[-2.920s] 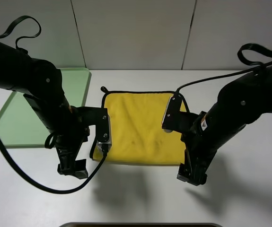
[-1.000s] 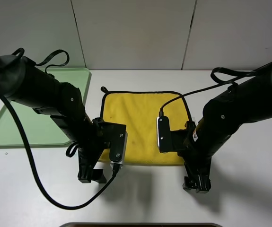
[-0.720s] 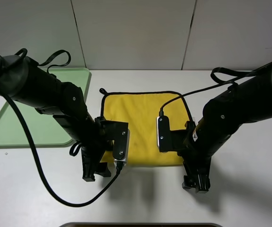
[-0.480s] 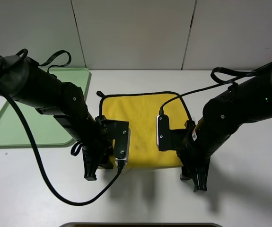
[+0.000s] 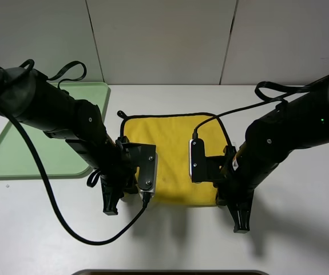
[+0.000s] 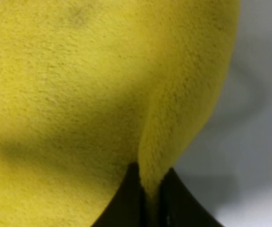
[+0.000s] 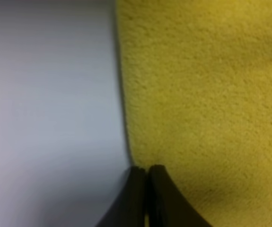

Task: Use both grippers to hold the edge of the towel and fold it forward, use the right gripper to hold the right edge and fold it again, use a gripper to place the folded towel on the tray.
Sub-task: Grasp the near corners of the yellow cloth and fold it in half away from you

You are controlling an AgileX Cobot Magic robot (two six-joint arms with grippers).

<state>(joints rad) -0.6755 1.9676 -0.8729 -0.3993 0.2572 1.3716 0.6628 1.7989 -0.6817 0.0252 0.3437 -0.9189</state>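
Towel (image 5: 173, 146) spread mid-frame; left gripper (image 6: 148, 191) clenched on raised fold of yellow plush, right gripper (image 7: 147, 187) pinching its lower-right corner (binding not visible there); green tray (image 5: 10, 154) upper left.

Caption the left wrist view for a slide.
Left gripper shut on a pinched ridge of yellow towel.

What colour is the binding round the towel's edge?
Black: a thin binding along the yellow towel, clearest on its far side in the exterior high view.
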